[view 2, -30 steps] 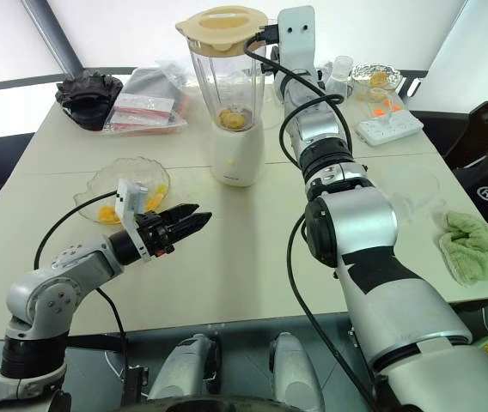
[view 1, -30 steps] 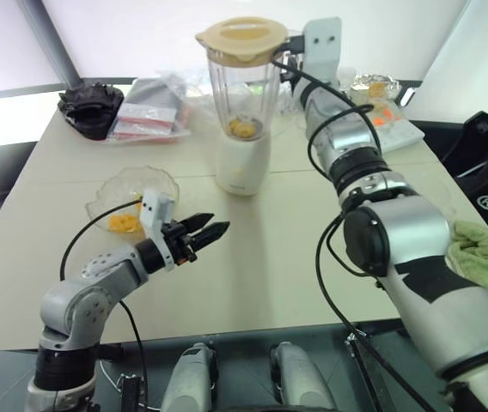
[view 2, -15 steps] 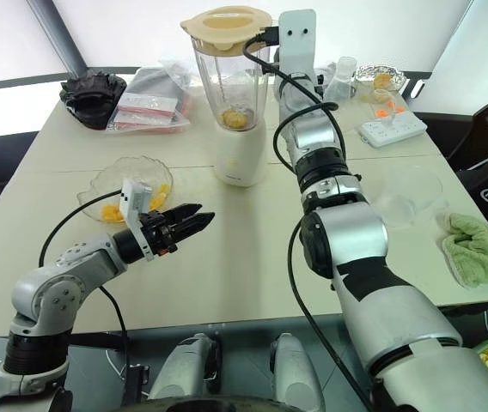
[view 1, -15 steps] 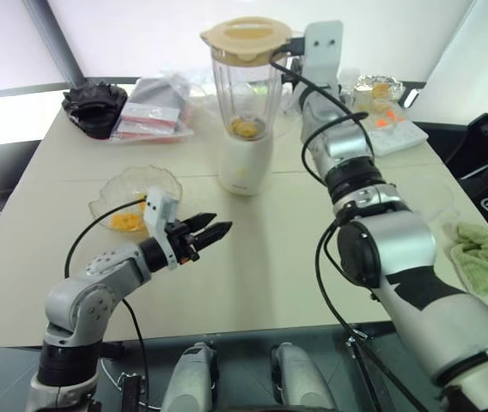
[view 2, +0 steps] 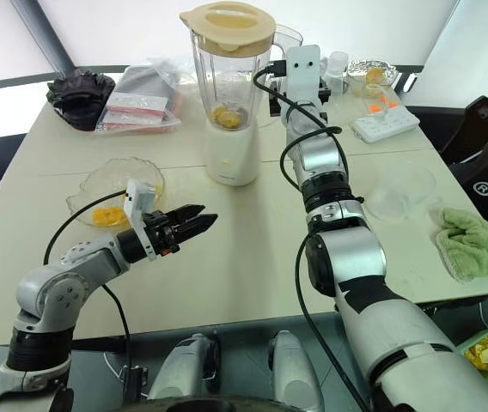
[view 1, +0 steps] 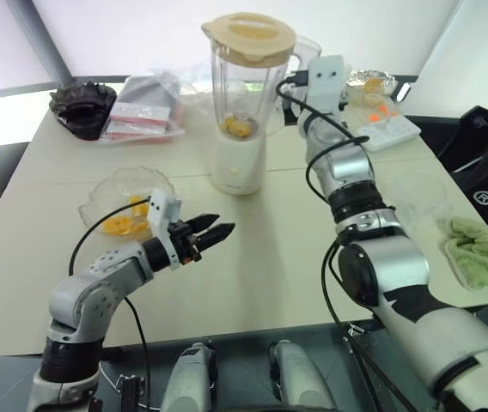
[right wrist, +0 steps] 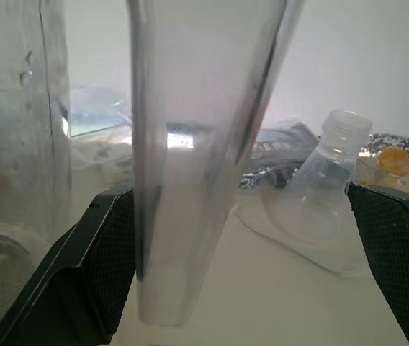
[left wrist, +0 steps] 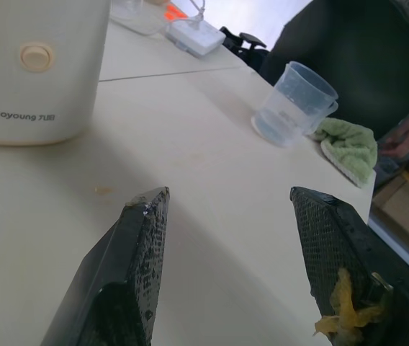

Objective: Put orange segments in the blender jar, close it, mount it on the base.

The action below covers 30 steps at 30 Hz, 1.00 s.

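Observation:
The blender jar (view 1: 242, 90) stands upright on the cream base (view 1: 237, 167), with its cream lid (view 1: 248, 36) on top. A few orange segments (view 1: 238, 127) lie at the jar's bottom, and more sit in a ruffled glass dish (view 1: 98, 204). My right gripper (right wrist: 237, 193) is open wide at the jar's right side. The jar's clear handle (right wrist: 190, 180) stands between its fingers, close to one finger (right wrist: 107, 267) and well apart from the other. My left gripper (view 1: 211, 233) hovers open over the table, right of the dish, holding nothing. A scrap of orange pulp sticks to one of its fingers (left wrist: 345, 310).
A clear cup (view 2: 403, 184) and a green cloth (view 2: 476, 245) lie at the right. Behind the blender are a white power strip (view 2: 384, 124), a foil dish with orange scraps (view 2: 373, 73) and a small bottle (right wrist: 330, 155). Plastic bags (view 2: 137, 107) and a black object (view 2: 79, 86) lie far left.
My right gripper has opened around the jar's handle, and the hand has sunk a little. The left arm has kept still. The camera has shifted slightly.

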Each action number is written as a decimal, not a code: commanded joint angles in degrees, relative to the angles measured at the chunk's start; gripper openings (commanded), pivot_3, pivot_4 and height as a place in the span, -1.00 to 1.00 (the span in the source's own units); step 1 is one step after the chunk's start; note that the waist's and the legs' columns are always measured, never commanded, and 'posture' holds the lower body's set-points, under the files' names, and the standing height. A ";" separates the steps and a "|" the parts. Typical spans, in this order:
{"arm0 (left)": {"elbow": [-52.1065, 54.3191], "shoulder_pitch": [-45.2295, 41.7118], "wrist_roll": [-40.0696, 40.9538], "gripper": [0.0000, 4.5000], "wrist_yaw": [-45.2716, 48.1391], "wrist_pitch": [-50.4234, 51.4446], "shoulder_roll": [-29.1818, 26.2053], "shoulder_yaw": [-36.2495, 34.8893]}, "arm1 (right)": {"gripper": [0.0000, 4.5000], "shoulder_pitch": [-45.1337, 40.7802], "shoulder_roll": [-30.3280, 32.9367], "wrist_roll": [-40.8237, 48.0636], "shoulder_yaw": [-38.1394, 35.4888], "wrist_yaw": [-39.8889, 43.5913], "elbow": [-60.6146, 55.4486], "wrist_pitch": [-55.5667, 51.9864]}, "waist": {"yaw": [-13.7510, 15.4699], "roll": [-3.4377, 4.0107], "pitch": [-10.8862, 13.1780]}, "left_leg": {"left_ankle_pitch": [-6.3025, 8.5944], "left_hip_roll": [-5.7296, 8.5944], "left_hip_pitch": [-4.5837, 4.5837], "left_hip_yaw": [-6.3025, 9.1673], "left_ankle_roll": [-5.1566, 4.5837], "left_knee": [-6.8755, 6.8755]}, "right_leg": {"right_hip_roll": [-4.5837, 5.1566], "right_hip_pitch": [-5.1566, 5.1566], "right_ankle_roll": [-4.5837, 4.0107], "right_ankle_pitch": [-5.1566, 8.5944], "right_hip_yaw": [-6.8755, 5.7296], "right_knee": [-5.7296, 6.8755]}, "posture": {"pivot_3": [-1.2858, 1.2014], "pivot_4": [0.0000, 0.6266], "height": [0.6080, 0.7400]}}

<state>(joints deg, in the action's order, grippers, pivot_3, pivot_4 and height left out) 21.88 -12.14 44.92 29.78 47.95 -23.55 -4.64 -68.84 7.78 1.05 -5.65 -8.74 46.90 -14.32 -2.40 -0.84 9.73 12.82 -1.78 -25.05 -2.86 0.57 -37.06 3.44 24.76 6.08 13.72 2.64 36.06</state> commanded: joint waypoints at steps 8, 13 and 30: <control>-0.12 -1.26 -0.68 0.23 1.11 -1.33 0.13 0.63 | 0.97 1.93 -0.12 1.23 -1.15 -0.15 -12.09 -5.64 | -0.01 0.00 0.00 | 0.00 0.00 -0.07 0.00 0.00 -0.02 | 0.00 0.02 0.00 0.00 -0.02 -0.02 | 0.03 -0.52 1.00; -0.47 -1.34 -0.80 0.23 1.27 -1.42 0.18 0.75 | 0.97 3.83 -0.74 2.06 -1.47 -0.47 -17.87 -9.60 | -0.07 0.00 0.00 | 0.00 0.00 -0.09 0.01 0.00 -0.03 | -0.01 0.04 0.01 0.00 -0.02 -0.02 | 0.03 -0.52 1.00; -0.29 -1.18 -0.69 0.23 1.22 -1.12 0.11 0.90 | -0.04 5.36 -2.04 3.27 -1.54 1.13 -23.63 -13.47 | -0.04 0.00 0.00 | 0.00 0.00 -0.11 0.00 0.00 -0.04 | -0.10 0.07 0.01 0.00 -0.01 -0.02 | 0.03 -0.52 1.00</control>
<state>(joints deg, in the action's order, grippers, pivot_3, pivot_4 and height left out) 20.34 -13.20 44.21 30.50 47.89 -23.45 -3.49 -62.93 5.56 3.88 -6.44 -7.59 26.45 -27.99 -2.44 -0.85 9.74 12.81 -1.78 -25.16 -2.86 0.57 -37.09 3.34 24.82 6.09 13.73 2.62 36.04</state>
